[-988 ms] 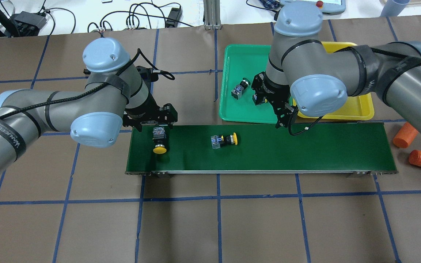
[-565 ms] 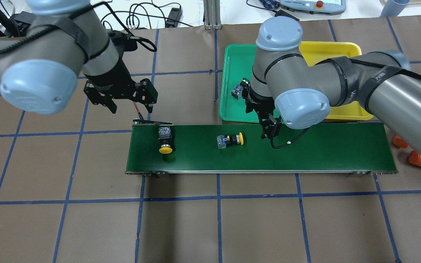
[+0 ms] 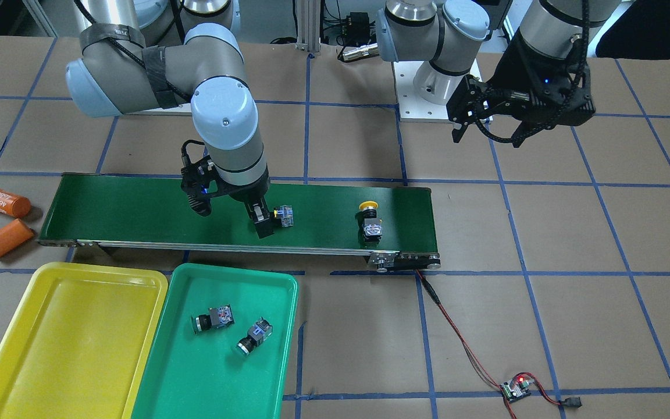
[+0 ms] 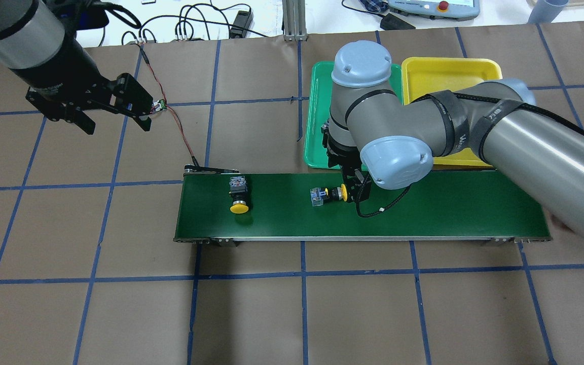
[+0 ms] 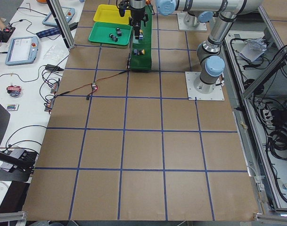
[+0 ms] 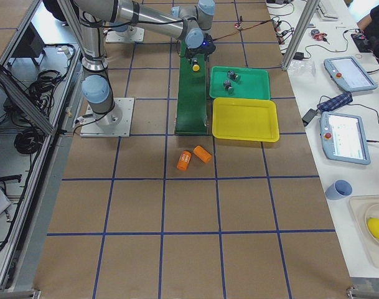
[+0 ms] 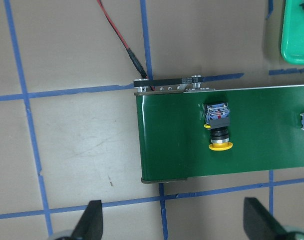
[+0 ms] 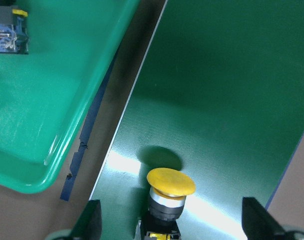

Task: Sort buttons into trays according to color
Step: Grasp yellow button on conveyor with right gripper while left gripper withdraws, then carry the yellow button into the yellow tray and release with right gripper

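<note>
While the right gripper [image 3: 232, 216] hangs low over the belt [image 4: 449, 208], its fingers [image 8: 92, 220] stand wide apart and hold nothing. One yellow button [image 8: 170, 192] lies on its side on the belt just under this gripper. In the wrist view its cap shows between the two fingers, with free space on each side. The other yellow button [image 4: 240, 195] lies also on the belt, near the end at the robot's left, with its cap toward the robot. The left gripper [image 4: 114, 120] is high above the table [image 4: 271, 314], well apart from the belt and past that same end. It is wide open too, with nothing in it. A first green button [image 3: 213, 319] and a second green button [image 3: 253, 336] lie on their sides in the green tray [image 3: 207, 378], near each other but not touching. The yellow tray [image 3: 67, 337] stands just beside the green tray, on the side of the belt away from the robot.
</note>
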You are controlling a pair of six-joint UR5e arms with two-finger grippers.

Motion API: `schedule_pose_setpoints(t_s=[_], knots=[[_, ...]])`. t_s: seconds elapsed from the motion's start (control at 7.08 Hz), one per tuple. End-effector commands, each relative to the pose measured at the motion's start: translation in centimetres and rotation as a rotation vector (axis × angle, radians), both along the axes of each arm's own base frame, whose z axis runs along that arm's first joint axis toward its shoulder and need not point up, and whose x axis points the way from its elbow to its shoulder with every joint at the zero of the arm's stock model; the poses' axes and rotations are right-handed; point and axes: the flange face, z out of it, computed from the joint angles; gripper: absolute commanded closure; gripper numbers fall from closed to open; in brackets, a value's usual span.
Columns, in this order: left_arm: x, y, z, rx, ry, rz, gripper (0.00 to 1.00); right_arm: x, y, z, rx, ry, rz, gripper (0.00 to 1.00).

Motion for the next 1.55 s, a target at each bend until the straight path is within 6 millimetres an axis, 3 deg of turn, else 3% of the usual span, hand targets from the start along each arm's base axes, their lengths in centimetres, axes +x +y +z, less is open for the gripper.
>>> schedule_pose_setpoints(t_s=[0.0, 0.14, 0.28, 0.42, 0.56, 0.71, 0.99, 1.13, 1.27, 1.41], knots=[[-1.9, -1.8, 2.9, -0.052, -0.015, -0.01, 0.0, 1.3, -0.2, -2.4, 0.015, 0.007, 0.01, 0.0], [-2.5, -1.5, 3.0, -0.045, -0.032, -0.026, 0.0, 1.3, -0.3, -3.1, 0.023, 0.01, 0.012, 0.0], [-2.7, -1.6, 1.8, -0.02, -0.034, -0.031, 0.0, 1.2, -0.2, -3.2, 0.025, 0.015, 0.014, 0.21], [-2.5, -2.1, 1.2, -0.02, -0.028, -0.025, 0.0, 1.2, -0.2, -3.1, 0.022, 0.018, 0.028, 0.65], [-1.6, -2.3, 1.3, -0.02, -0.033, -0.008, 0.0, 1.1, -0.3, -3.0, 0.017, 0.022, 0.05, 1.0], [-0.4, -2.2, 1.3, -0.021, -0.033, 0.016, 0.0, 0.8, -0.4, -2.4, 0.001, 0.042, 0.103, 1.0], [-0.5, -0.9, 2.1, -0.027, -0.037, 0.014, 0.0, -0.6, -1.5, -1.4, -0.044, 0.127, 0.151, 1.0], [-0.5, -1.0, 2.4, -0.034, -0.039, 0.014, 0.0, -1.7, -2.5, 0.3, -0.08, 0.175, 0.27, 1.0], [-0.5, -1.0, 2.5, -0.039, -0.038, 0.014, 0.0, -4.2, -4.4, 1.9, -0.1, 0.21, 0.349, 1.0], [-0.6, -0.7, 2.6, -0.044, -0.032, 0.012, 0.0, -8.7, -6.6, 2.4, -0.087, 0.201, 0.438, 1.0]])
